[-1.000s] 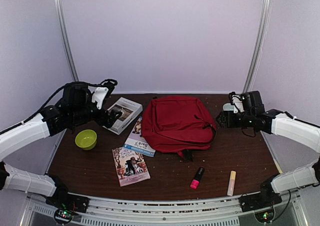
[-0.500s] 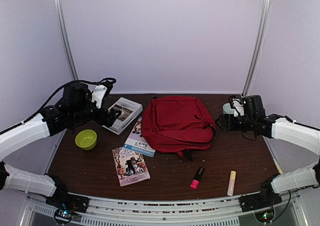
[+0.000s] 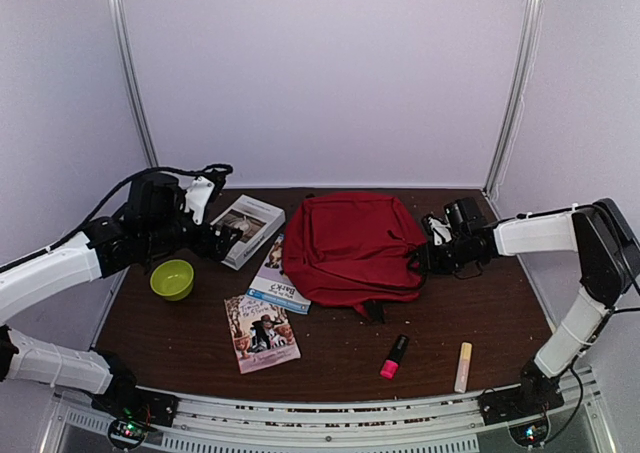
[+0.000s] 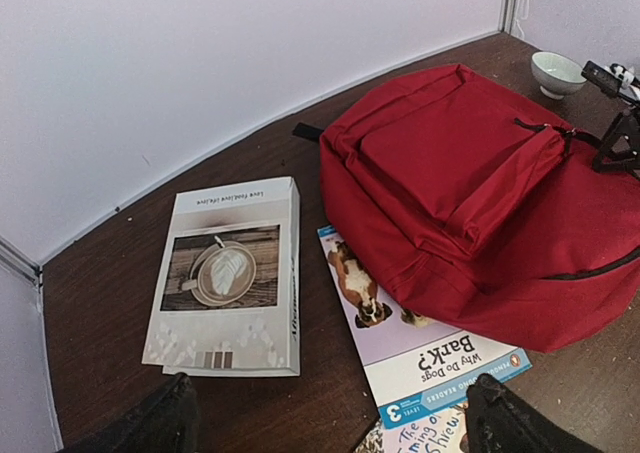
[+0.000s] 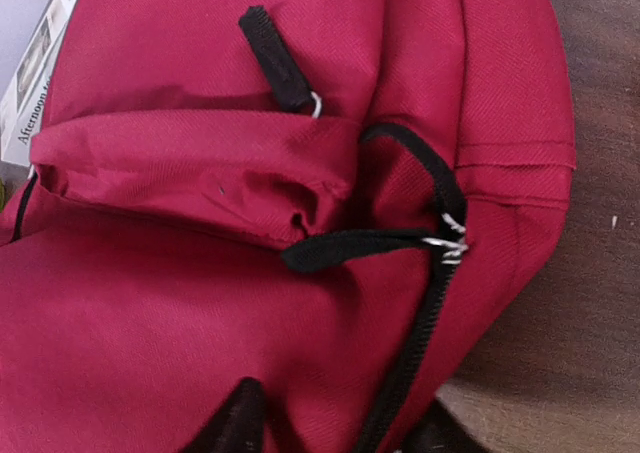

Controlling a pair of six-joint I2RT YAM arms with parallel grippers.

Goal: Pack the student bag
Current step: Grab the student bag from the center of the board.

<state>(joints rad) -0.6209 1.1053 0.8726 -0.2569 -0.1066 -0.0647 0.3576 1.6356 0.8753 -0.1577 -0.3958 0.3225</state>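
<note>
The left arm reaches forward with the left gripper (image 4: 340, 435) spread wide; the right arm stretches inward, right gripper (image 5: 335, 431) fingers partway apart, grip unclear.

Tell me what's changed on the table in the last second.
The right gripper swung left from the table's right edge to the right side of the student bag, jaws narrowing at its zipper; a grip is unclear. The left gripper stayed open by the grey book; bag, green bowl and pink highlighter unmoved.
</note>
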